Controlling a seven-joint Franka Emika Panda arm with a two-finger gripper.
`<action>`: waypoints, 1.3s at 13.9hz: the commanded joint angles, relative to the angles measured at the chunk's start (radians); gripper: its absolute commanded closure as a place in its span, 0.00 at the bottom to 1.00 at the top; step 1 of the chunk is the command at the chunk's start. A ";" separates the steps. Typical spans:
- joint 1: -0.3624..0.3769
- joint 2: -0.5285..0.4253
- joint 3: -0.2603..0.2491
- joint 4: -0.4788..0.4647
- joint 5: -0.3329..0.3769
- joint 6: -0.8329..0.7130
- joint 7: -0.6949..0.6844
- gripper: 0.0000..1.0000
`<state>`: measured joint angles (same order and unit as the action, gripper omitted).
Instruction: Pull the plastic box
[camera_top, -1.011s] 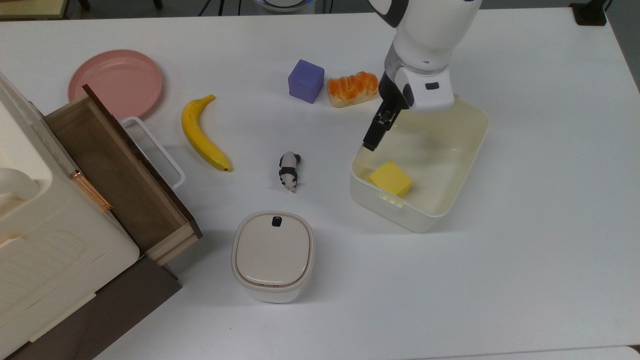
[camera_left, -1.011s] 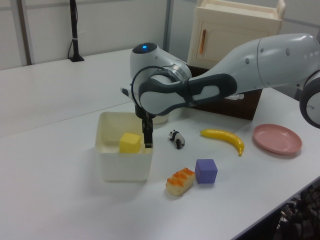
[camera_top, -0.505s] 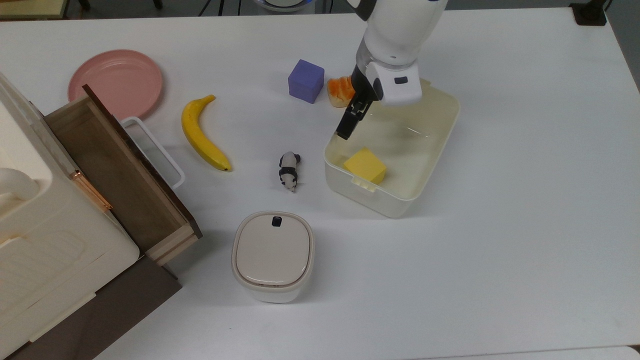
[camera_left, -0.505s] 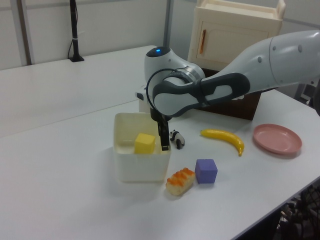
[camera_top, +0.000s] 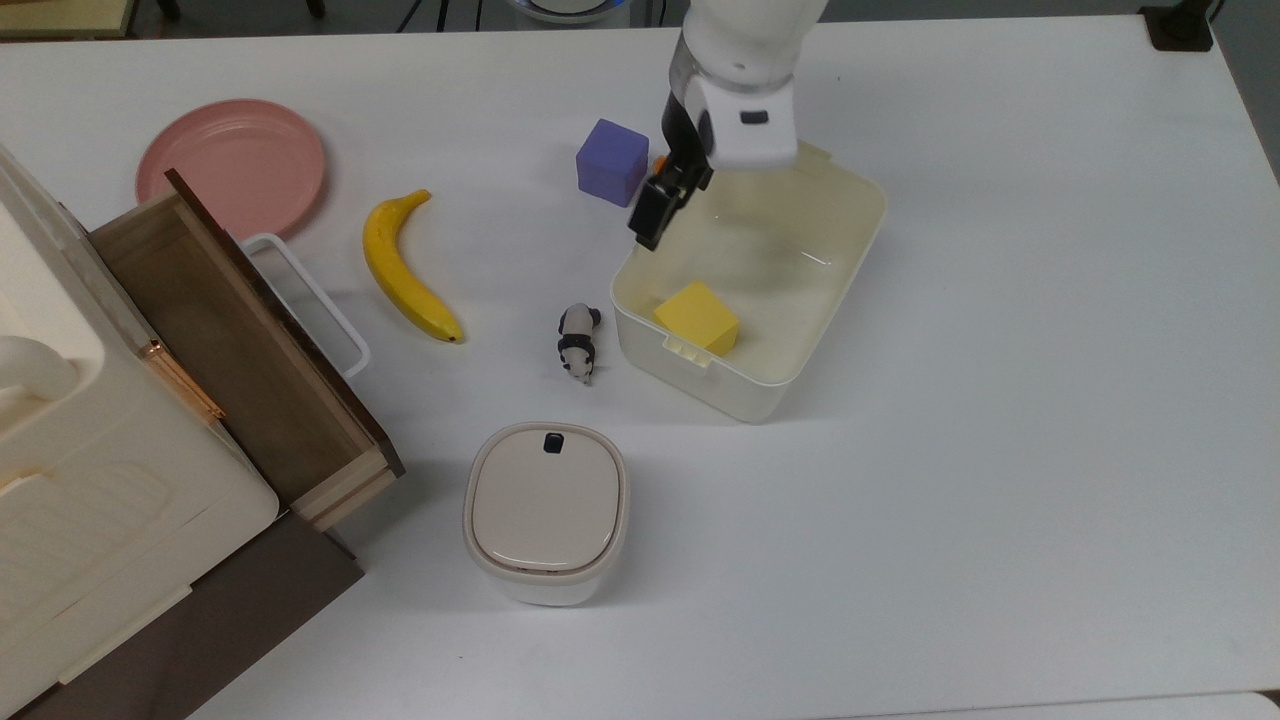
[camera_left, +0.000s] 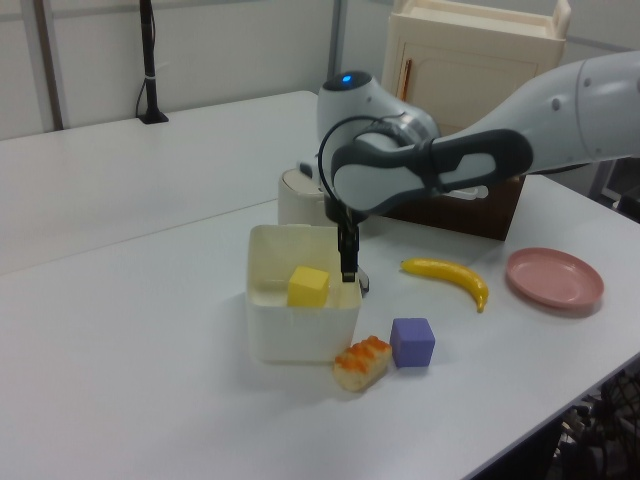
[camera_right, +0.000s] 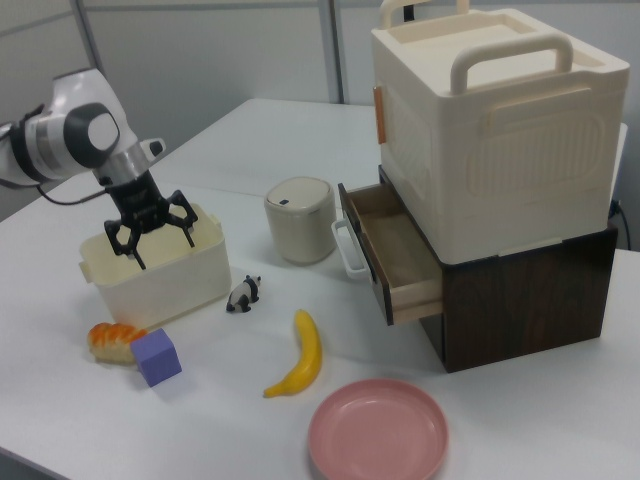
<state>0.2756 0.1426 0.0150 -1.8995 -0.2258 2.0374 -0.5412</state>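
Over the plastic box (camera_top: 760, 385), the gripper (camera_right: 150, 248) hung spread wide, one finger (camera_top: 650, 222) seemingly hooked inside its wall, a yellow cube (camera_top: 697, 317) lying within.

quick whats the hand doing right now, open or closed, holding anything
Hand: open, fingers spread along the near wall of the plastic box in the right view, neither one outside; not clamped on it.
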 joint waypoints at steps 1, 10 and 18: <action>-0.050 -0.095 0.006 0.037 0.050 -0.083 0.351 0.00; -0.187 -0.207 -0.023 0.175 0.256 -0.375 0.657 0.00; -0.179 -0.198 -0.044 0.169 0.260 -0.356 0.656 0.00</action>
<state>0.0822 -0.0493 -0.0106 -1.7268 0.0100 1.6797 0.1051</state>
